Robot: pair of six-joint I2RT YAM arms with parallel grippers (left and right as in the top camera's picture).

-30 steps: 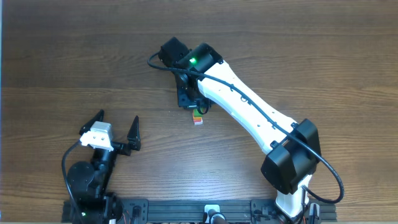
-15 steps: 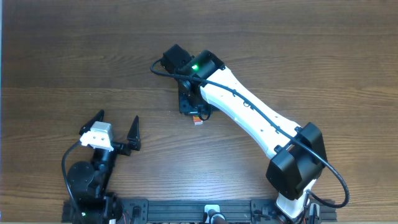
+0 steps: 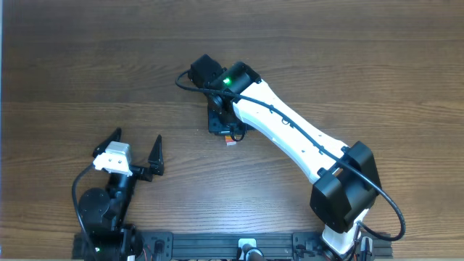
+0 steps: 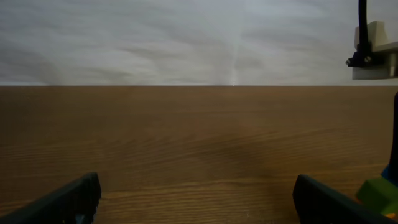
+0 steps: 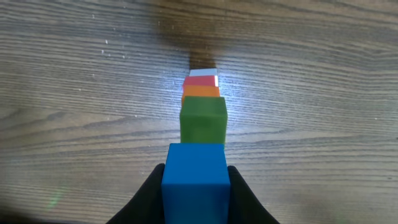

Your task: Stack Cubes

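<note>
Standing at the near edge of the table (image 3: 87,58), I find the work well advanced. The stack (image 3: 230,140) sits about the middle of the table, under the end of the right arm.

Finding one: four pieces are in place. Read down the column from the right wrist view, I take a white cube (image 5: 203,73) as the base, then a red cube (image 5: 199,81), an orange cube (image 5: 201,91) and a green cube (image 5: 203,121) uppermost. The column looks upright. A slight stagger between levels may be no more than the viewing angle.

Finding two: the right gripper (image 3: 228,129) has its fingers closed on two opposite sides of a blue cube (image 5: 195,180), held squarely and directly over the green cube. Whether the blue cube's underside is already touching the green face, or sits just above it, cannot be told. The left wrist view catches the green cube at its edge with a sliver of blue over it, but the joint is cut off.

Finding three: the left gripper (image 3: 136,147) is parked at the near left, well apart from the stack, fingers spread wide and holding nothing.

Assessment: the fifth placement is in hand but not complete. Outstanding items, in my judgement, are seating the blue cube flat, opening the fingers, and drawing the gripper clear without brushing the tall, narrow column.
</note>
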